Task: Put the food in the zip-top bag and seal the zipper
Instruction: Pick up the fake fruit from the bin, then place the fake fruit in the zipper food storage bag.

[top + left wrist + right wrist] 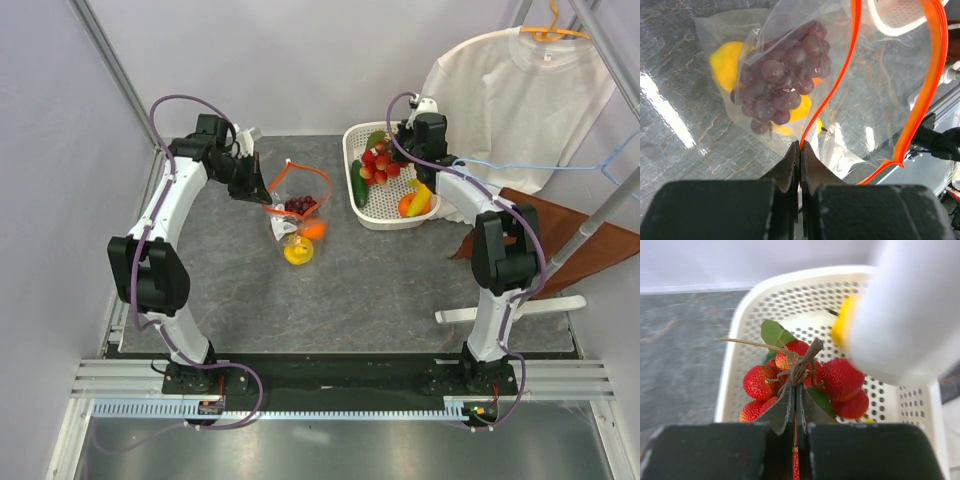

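**Left side.** The left gripper had its fingers pressed together, pinching the orange-red zipper at one end of the bag's mouth. The strip ran up from between the fingertips and looped round, so the mouth of the zip-top bag stood open, unsealed. The bag lay on the grey table, left of centre. Its mouth was turned toward the far edge and raised at the gripper.

**In the bag.** We noted a dark red grape bunch with a yellow fruit beyond it, touching it. More yellow showed beneath the grapes, and we could not tell whether it was the same piece. From the top camera we also made out an orange fruit just beside the grapes.

**Right side.** The right gripper had its fingers closed tight on the brown stem of a red fruit cluster, bumpy red berries with green leaves. The cluster was over the white slotted basket, which sat at the far right of the table. We could not tell whether the berries touched the basket floor. The basket also held a green vegetable and yellow-and-orange pieces. Bag and basket were apart, with bare table between them. A white T-shirt hung to the right of the basket.
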Controlling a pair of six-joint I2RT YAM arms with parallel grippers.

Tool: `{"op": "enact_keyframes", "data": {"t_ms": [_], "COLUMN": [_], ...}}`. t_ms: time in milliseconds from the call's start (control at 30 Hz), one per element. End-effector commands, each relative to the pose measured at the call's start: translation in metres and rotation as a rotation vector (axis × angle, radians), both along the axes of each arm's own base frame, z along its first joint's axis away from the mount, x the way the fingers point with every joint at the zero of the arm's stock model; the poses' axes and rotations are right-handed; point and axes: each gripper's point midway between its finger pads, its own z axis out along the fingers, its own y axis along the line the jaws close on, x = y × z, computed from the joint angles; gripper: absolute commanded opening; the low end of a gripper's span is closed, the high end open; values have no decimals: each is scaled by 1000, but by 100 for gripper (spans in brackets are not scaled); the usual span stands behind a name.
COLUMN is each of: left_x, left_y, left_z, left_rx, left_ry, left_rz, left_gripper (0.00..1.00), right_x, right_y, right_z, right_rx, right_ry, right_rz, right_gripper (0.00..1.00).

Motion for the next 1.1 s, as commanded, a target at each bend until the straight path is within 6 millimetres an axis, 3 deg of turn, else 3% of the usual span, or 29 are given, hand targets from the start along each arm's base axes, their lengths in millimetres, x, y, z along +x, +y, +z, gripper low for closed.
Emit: {"op": "enact_keyframes", "data": {"t_ms": [0, 233, 500, 733, 900, 1067], "left_x": [8, 10, 12, 14, 14, 13], "left_y": [0, 0, -3, -5, -5, -6], "left_z": [14, 14, 14, 15, 14, 15], "left_rx": [-46, -51, -65, -76, -78, -82], "left_ry": [-13, -14, -15, -14, -11, -15], "left_rz": [23, 23, 16, 24, 30, 29], "left_gripper": [2, 2, 2, 2, 2, 2], "right_x": [-13, -35, -79, -115, -150, -176], "right_y": [21, 34, 75, 100, 127, 149], "right_z": [73, 128, 187, 242, 260, 256], "right_rx": [-19, -59, 18, 79, 85, 42], "right_ry": [-183, -289, -385, -483, -538, -554], "right_rz": [78, 110, 231, 304, 430, 526], "right_gripper": [0, 0, 0, 0, 0, 0]}}
